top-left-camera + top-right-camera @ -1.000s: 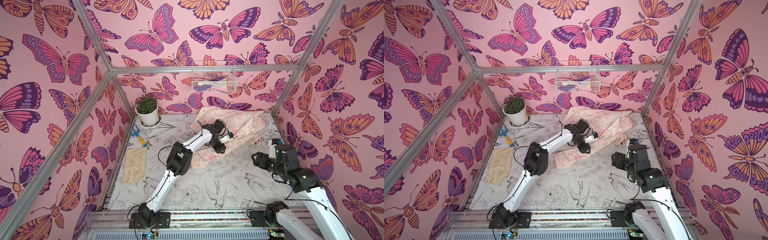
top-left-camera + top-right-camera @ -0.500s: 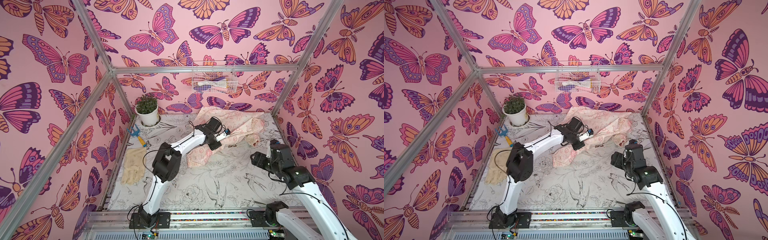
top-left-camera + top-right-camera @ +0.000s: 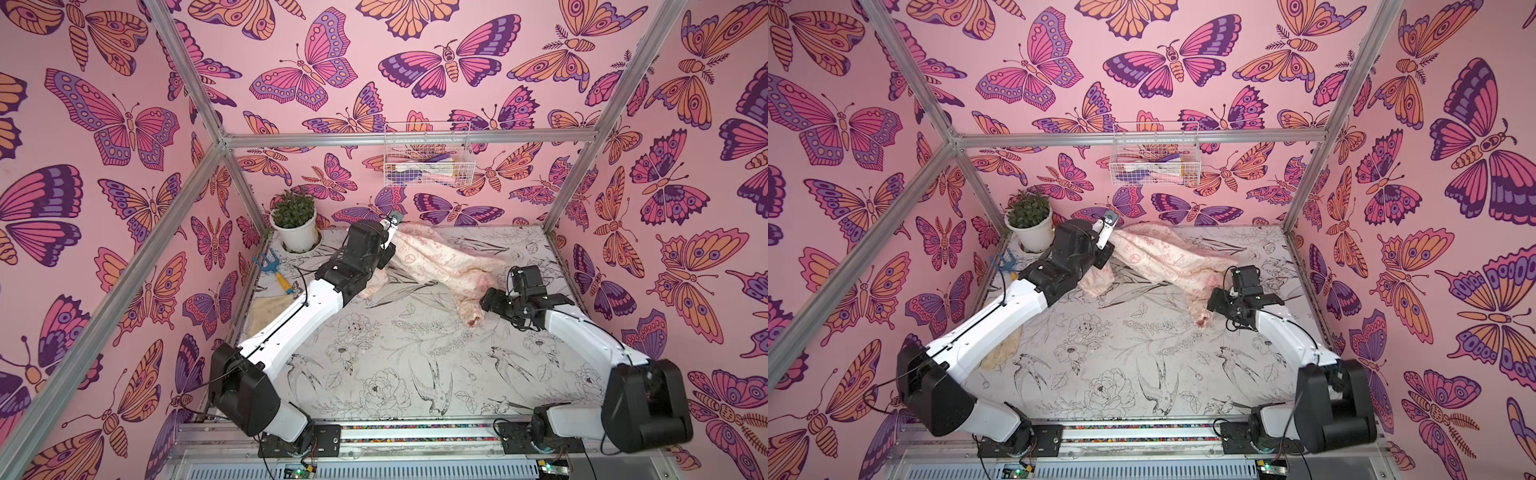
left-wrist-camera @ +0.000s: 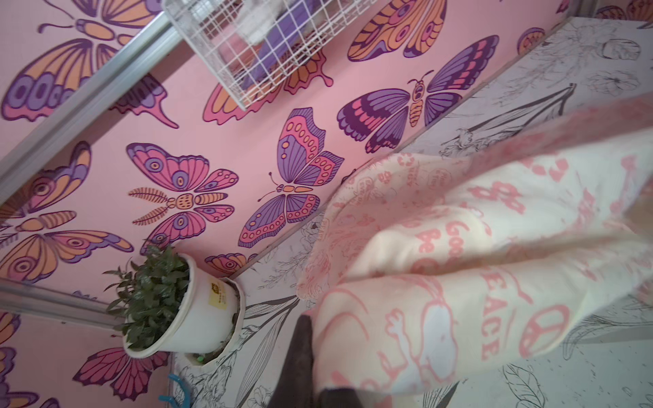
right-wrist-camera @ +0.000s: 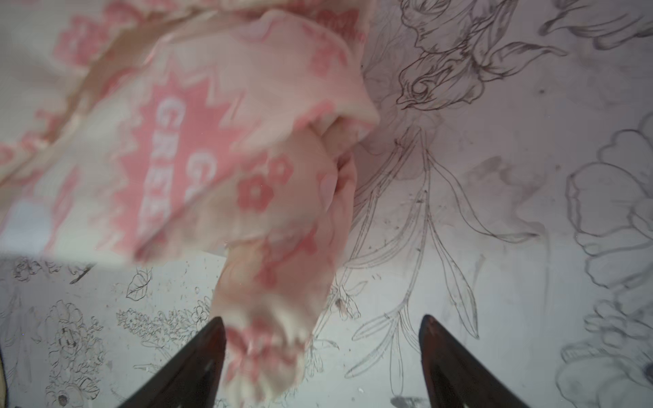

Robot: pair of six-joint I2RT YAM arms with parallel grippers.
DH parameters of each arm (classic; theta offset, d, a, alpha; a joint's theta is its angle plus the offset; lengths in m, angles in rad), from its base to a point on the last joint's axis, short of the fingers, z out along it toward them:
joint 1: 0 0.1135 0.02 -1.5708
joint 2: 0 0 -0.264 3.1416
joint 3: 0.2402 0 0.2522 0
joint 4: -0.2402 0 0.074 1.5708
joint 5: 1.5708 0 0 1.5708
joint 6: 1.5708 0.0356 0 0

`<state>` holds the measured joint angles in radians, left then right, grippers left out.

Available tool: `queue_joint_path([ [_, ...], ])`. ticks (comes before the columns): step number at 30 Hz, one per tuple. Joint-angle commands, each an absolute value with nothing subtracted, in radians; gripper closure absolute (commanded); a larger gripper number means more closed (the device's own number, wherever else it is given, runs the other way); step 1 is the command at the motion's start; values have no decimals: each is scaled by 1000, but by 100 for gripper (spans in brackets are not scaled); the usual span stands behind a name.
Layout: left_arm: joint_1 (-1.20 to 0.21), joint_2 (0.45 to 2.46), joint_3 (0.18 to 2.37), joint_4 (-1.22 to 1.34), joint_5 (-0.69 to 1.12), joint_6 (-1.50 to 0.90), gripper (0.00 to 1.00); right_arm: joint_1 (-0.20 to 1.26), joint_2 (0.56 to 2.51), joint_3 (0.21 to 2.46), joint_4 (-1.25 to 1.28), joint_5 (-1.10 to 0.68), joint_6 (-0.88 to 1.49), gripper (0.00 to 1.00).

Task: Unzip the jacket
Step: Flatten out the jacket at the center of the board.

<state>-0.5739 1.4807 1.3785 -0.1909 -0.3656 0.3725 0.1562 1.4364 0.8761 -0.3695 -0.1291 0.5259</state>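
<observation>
The jacket (image 3: 440, 259) (image 3: 1167, 257), cream-pink with pink slogans and peace signs, is drawn out in a long band across the back of the table. My left gripper (image 3: 388, 239) (image 3: 1106, 241) is shut on its far-left end, lifted off the table near the back wall. In the left wrist view the printed fabric (image 4: 459, 254) hangs from the dark fingers (image 4: 302, 353). My right gripper (image 3: 484, 301) (image 5: 323, 318) stands open at the jacket's near end, and the bunched tip (image 5: 268, 318) lies between its fingers, unpinched. I cannot make out the zipper.
A potted plant (image 3: 294, 224) stands in the back left corner. A blue hand rake (image 3: 274, 270) and a cream glove (image 3: 266, 309) lie along the left edge, partly under the left arm. A white wire basket (image 3: 428, 160) hangs on the back wall.
The left gripper has shut on the jacket and dragged it back and to the left, stretching it out. The right gripper has opened wider and come up to the jacket's near end.
</observation>
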Motion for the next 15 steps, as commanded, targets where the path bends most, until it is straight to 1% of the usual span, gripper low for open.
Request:
queue_joint_path([
  [1, -557, 1435, 1356, -179, -478, 334, 100, 157, 1532, 934, -300, -217, 490, 13],
  [3, -546, 1419, 1360, -195, -497, 320, 100, 178, 1551, 922, -278, -249, 495, 13],
  [7, -529, 1407, 1385, -220, -498, 295, 100, 280, 1535, 878, -248, -270, 528, 12],
  [15, -525, 1475, 1454, -291, -505, 269, 100, 487, 1482, 841, -329, -147, 623, 9],
])
